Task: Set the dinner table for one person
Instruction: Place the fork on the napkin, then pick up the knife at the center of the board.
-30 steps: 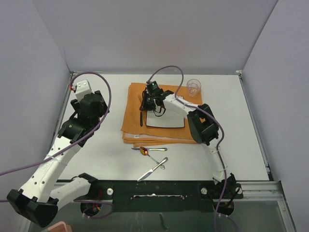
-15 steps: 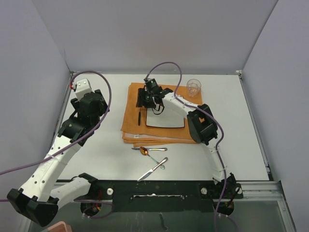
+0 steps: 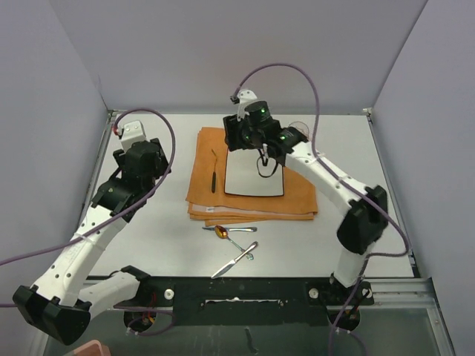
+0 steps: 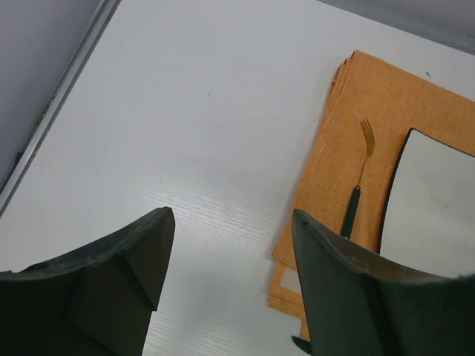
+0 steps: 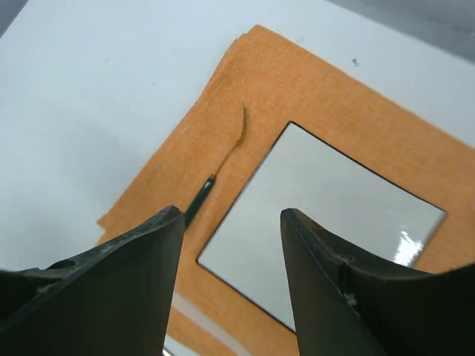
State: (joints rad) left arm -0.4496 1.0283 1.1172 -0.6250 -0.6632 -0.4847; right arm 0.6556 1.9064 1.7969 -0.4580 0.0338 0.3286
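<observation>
Standing apart, empty: left jaws, right jaws; fork on cloth.

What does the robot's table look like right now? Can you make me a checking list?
Surface: white table, flat, no spills seen.
Job's things: fork lies on the orange cloth, left of the square white plate in the top view and not touching it.
Clutter: spoon and knife lie loose on the table near the orange cloth.
Pincers: left pincer is open and empty over bare table. Right pincer is open and empty above the fork and plate.
Cables: left purple cable and right purple cable arch over their arms, not on the cutlery.
Surroundings: grey walls on three sides.
</observation>
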